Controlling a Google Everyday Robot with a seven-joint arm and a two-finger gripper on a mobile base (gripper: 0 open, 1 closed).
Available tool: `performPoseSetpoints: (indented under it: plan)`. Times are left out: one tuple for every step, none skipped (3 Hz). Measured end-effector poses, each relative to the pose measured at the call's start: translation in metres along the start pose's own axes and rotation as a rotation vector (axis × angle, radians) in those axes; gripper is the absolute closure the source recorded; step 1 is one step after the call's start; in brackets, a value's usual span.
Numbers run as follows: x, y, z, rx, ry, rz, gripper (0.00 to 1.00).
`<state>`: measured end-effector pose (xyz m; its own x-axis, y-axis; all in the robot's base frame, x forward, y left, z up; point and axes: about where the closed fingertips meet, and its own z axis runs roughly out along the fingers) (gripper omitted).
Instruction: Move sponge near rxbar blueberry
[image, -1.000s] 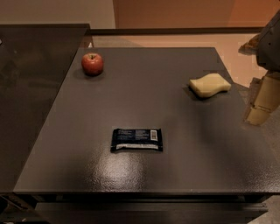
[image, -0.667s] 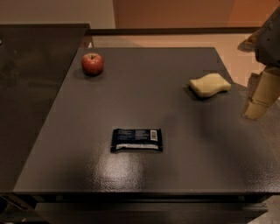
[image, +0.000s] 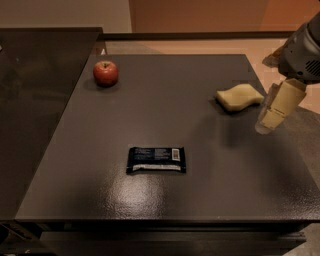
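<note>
The pale yellow sponge (image: 239, 96) lies on the dark table (image: 165, 200) near its right edge. The rxbar blueberry (image: 156, 159), a flat navy wrapper with a barcode and a light strip, lies toward the front middle, well apart from the sponge. My gripper (image: 266, 125) hangs from the grey arm (image: 302, 47) at the right, just right of and slightly in front of the sponge. It does not touch the sponge and holds nothing that I can see.
A red apple (image: 105, 73) stands at the table's far left corner. A second dark surface (image: 35, 100) adjoins the table on the left. The right table edge runs just beside my gripper.
My gripper has moved left over the table's right edge, closer to the sponge. The sponge, bar and apple have not moved.
</note>
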<state>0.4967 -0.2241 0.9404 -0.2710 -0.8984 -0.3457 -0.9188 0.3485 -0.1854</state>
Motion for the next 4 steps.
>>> performPoseSetpoints:
  plan:
    - [0.007, -0.02, 0.025, -0.007, -0.072, 0.079, 0.0]
    - [0.016, -0.04, 0.04, 0.019, -0.15, 0.163, 0.0]
    - [0.023, -0.059, 0.053, 0.041, -0.238, 0.224, 0.0]
    - [0.029, -0.077, 0.067, 0.036, -0.305, 0.271, 0.0]
